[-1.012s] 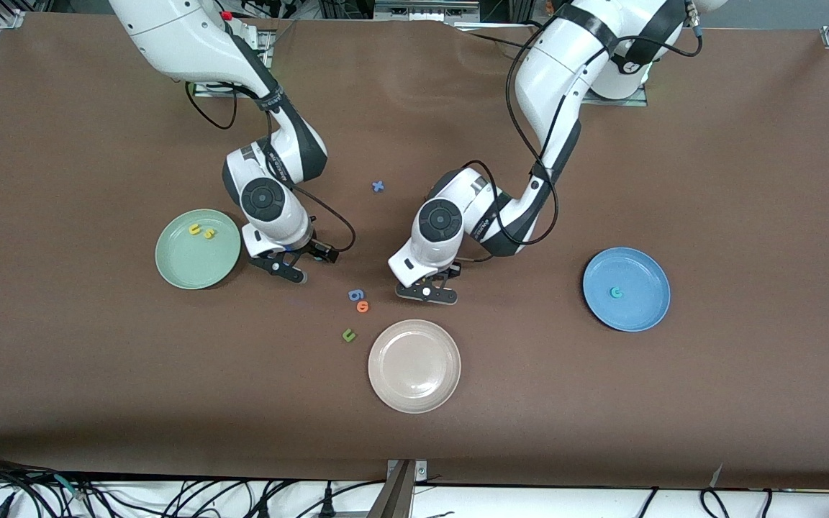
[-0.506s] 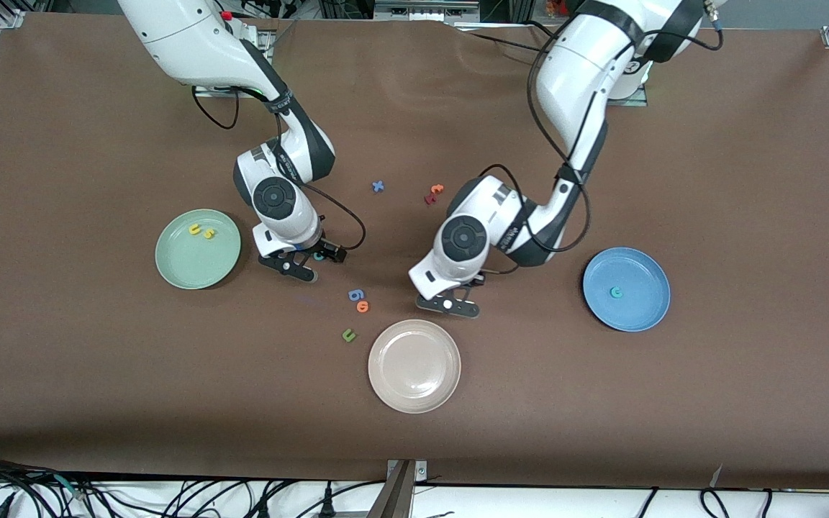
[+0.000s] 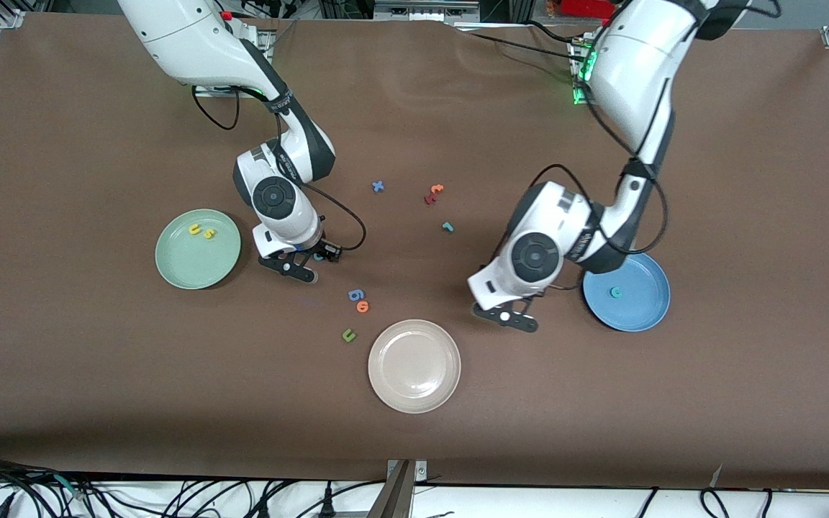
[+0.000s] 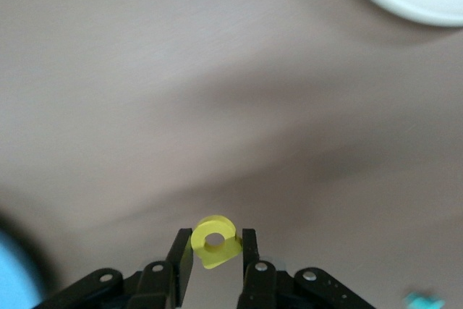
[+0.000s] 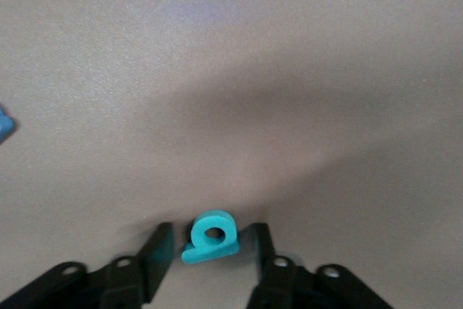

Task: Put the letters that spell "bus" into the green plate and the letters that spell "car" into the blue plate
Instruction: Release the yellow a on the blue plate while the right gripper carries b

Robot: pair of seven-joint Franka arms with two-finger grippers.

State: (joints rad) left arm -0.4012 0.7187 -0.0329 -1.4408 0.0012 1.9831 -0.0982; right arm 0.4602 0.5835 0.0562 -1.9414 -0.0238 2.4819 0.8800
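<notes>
My left gripper (image 4: 215, 247) is shut on the yellow "a" (image 4: 217, 231). In the front view it (image 3: 506, 316) hangs over the table between the cream plate and the blue plate (image 3: 642, 303). The teal "c" (image 3: 615, 292) lies in that plate. My right gripper (image 5: 213, 245) is down at the table beside the green plate (image 3: 195, 265). It is open, and the teal "b" (image 5: 212, 236) lies between its fingers with a small gap on each side. The yellow "u" (image 3: 195, 229) and "s" (image 3: 208, 234) lie in the green plate. The teal "r" (image 3: 447, 227) lies mid-table.
A cream-white plate (image 3: 414, 367) sits nearer the camera. A blue "6" (image 3: 355, 294), an orange ring (image 3: 363, 306) and an olive "u" (image 3: 348, 334) lie near it. Farther back are a blue "x" (image 3: 378, 186) and orange and dark red letters (image 3: 434, 193).
The left arm has carried the yellow "a" from mid-table toward the blue plate, uncovering the orange, red and teal "r" letters. The right gripper's fingers have narrowed round the teal "b".
</notes>
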